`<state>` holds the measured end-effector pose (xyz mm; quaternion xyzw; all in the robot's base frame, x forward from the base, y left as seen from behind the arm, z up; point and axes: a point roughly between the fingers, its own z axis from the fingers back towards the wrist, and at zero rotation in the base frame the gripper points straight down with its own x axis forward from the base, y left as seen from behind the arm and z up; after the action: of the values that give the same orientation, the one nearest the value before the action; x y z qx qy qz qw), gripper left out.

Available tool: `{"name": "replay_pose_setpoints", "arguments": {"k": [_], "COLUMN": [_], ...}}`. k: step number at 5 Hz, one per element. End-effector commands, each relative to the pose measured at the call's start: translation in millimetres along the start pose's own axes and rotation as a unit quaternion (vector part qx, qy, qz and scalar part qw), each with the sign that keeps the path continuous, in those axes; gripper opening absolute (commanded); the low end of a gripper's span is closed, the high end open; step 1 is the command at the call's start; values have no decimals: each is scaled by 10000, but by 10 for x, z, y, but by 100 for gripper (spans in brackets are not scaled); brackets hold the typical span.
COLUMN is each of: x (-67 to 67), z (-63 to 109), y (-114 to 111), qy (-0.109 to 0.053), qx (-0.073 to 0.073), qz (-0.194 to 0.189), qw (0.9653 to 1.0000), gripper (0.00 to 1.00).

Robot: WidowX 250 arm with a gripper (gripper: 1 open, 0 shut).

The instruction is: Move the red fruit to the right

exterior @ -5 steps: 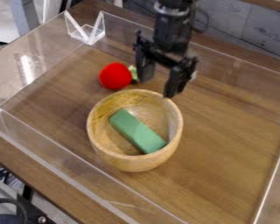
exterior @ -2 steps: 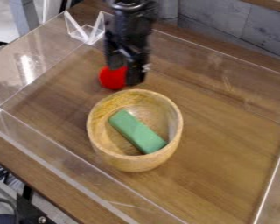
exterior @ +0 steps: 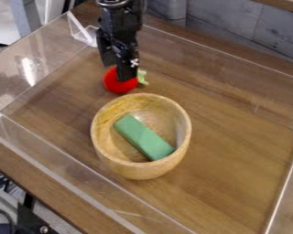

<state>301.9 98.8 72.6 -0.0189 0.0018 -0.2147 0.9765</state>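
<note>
Gripper (exterior: 122,68): black, pointing straight down, jaws standing apart. It sits directly above and partly in front of the red fruit, its fingertips at the fruit's upper edge. Whether the fingertips actually touch the fruit cannot be told from this angle; nothing looks clamped.

Change against the earlier frames: a second ago the gripper stood to the right of the fruit, over the far rim of the wooden bowl. It has since crossed leftward and settled over the fruit. The fruit, bowl and block lie where they lay before.

Red fruit (exterior: 116,82): small, round, bright red, matte, with a touch of green at its right side. It rests on the wooden tabletop (exterior: 234,110), just beyond the far left rim of the bowl, near it but apart. Its top is hidden by the gripper.

Wooden bowl (exterior: 106,146): pale, round, upright, middle of the table, much larger than the fruit.

Green block (exterior: 146,137): rectangular, lying slantwise inside the bowl.

Clear walls (exterior: 33,69): transparent panels enclosing the table on all visible sides.
</note>
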Motion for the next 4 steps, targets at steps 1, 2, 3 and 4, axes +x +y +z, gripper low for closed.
{"name": "replay_pose_setpoints", "arguments": {"k": [1,2,3,4], "x": [75,100,76,46], "z": [91,31,-89,-202], "y": [109,129,154,179], "qy": [-291,-374,-434,-478], "qx": [183,187,172,148], "qz": [-9,-10,-51,-54], "qw": [9994,9991,9989,9987], "gripper": [100,100,100,100]}}
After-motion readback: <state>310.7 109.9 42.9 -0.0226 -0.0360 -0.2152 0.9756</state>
